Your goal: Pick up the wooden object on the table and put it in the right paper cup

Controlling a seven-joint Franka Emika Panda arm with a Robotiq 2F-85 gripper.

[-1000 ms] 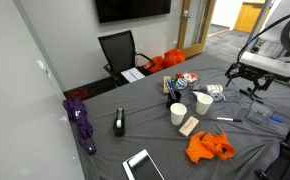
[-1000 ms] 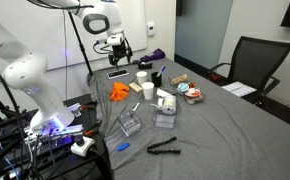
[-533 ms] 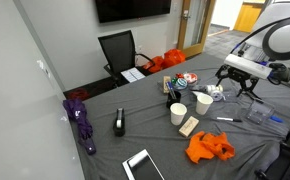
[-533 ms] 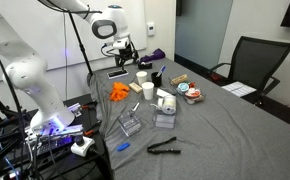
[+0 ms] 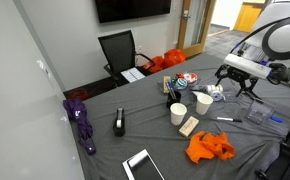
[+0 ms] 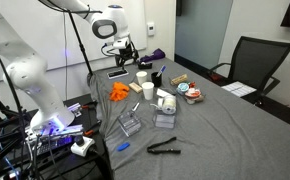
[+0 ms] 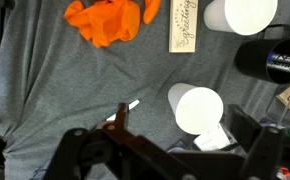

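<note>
Over the last second the gripper (image 5: 235,87) has shifted only a little over the cups, and it is now hanging steady above them. Its fingers (image 7: 255,140) are standing spread wide and are carrying nothing. The wooden object (image 5: 189,125) is lying flat on the bench, just beside the other paper cup (image 5: 179,113) and near the orange cloth (image 5: 209,147). The right paper cup (image 5: 205,102) is probably the one standing nearer the gripper. The approach is looking mostly done. The descent onto the cup is not yet beginning.
</note>
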